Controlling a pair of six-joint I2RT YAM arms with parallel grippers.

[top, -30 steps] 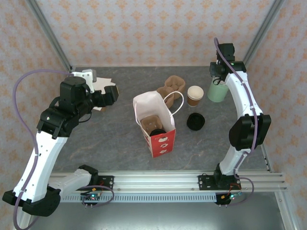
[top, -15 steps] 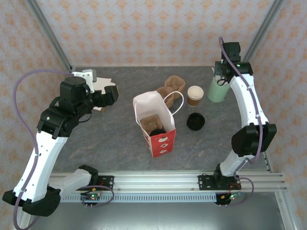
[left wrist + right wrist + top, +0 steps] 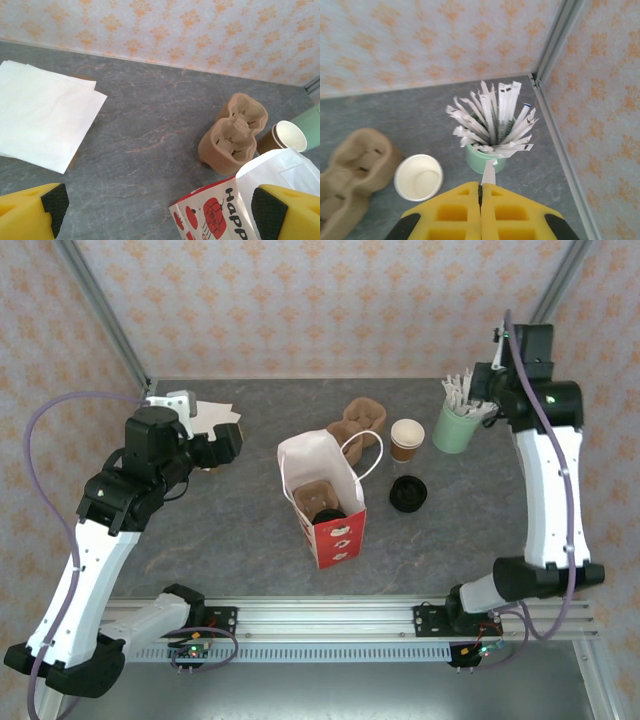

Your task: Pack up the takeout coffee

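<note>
The takeout coffee cup [image 3: 407, 439] stands lidless, brown with a pale rim, right of the white paper bag [image 3: 322, 502]; it also shows in the left wrist view [image 3: 287, 137] and the right wrist view [image 3: 418, 177]. Its round black lid [image 3: 408, 493] lies flat on the table in front of it. My right gripper [image 3: 487, 395] hovers high above the mint-green cup of white stirrers [image 3: 492, 150], its tips [image 3: 481, 186] shut on one white stirrer [image 3: 488, 173]. My left gripper [image 3: 232, 437] hangs open at the far left, nothing between its tips [image 3: 157, 214].
The bag [image 3: 235, 210] stands open with a pulp carrier and a black-lidded cup inside [image 3: 325, 515]. A second brown pulp carrier [image 3: 357, 423] sits behind it. White napkins [image 3: 40, 115] lie at the back left. The frame post and wall corner [image 3: 555, 40] are close behind the green cup.
My right arm has swung up and to the right off the green cup, its jaws closing on one stirrer. The left arm has barely moved.
</note>
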